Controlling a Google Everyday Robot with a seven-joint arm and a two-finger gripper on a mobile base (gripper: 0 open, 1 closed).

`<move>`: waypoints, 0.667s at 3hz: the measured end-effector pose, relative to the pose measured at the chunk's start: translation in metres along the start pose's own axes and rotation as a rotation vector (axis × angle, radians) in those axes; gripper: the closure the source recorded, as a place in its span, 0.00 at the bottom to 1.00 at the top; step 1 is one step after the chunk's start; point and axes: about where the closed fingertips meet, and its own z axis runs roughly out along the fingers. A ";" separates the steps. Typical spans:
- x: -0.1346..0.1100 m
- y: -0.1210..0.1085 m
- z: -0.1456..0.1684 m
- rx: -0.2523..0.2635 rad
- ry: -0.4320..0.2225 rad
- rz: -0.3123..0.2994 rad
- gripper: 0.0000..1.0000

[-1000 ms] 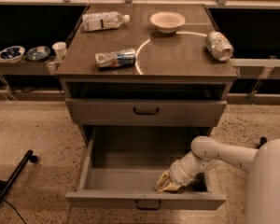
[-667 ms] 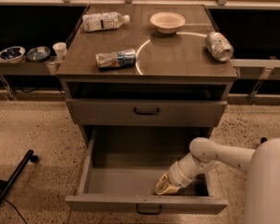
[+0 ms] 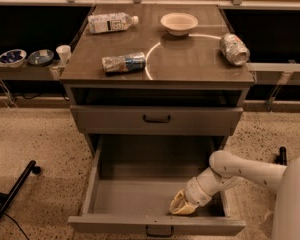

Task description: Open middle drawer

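The middle drawer [image 3: 140, 224] is pulled far out of the grey cabinet. It has a low flat front with a small dark bar handle [image 3: 159, 230], and its deep grey tray shows nothing inside. My gripper [image 3: 181, 206] reaches down into the tray from the right. It sits just behind the drawer front, right of the handle. My white arm [image 3: 240, 171] crosses over the drawer's right wall.
The drawer above [image 3: 156, 119] sits nearly shut, with a dark gap under the cabinet top [image 3: 190, 64]. On the top lie a bottle [image 3: 111, 22] [image 3: 123, 63], a bowl [image 3: 179, 23] and two cans [image 3: 234, 49]. Bowls and a cup stand on a shelf at left [image 3: 27, 58]. A black leg [image 3: 12, 194] lies on the floor at left.
The middle drawer has slid further out towards the camera, and my gripper has moved with it, staying just behind its front.
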 end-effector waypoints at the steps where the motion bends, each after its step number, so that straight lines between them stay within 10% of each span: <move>1: -0.017 0.002 -0.038 0.118 -0.034 -0.069 1.00; 2: -0.057 0.006 -0.113 0.352 -0.105 -0.212 0.87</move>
